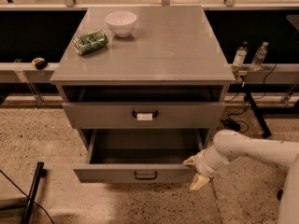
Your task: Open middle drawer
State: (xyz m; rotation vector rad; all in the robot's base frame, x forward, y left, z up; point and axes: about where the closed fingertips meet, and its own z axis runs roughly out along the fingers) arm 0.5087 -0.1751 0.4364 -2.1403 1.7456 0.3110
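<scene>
The middle drawer [107, 173] is a grey flat-fronted drawer with a small black loop handle [145, 175]. It stands pulled well out of the cabinet, and its deep grey box shows inside. My gripper [195, 172] is at the right end of the drawer's front, on a white arm coming in from the right. Its two cream fingers [199, 183] are spread apart, one above and one below the front's right corner. The lowest drawer is hidden under the pulled-out one.
The top drawer [93, 115] with a white tag on its handle sits above, slightly out. A white bowl [121, 23] and a green can [90, 41] on its side are on the cabinet top [163, 45]. Two bottles [249, 56] stand at the right. A black stand [32, 190] is on the floor at the left.
</scene>
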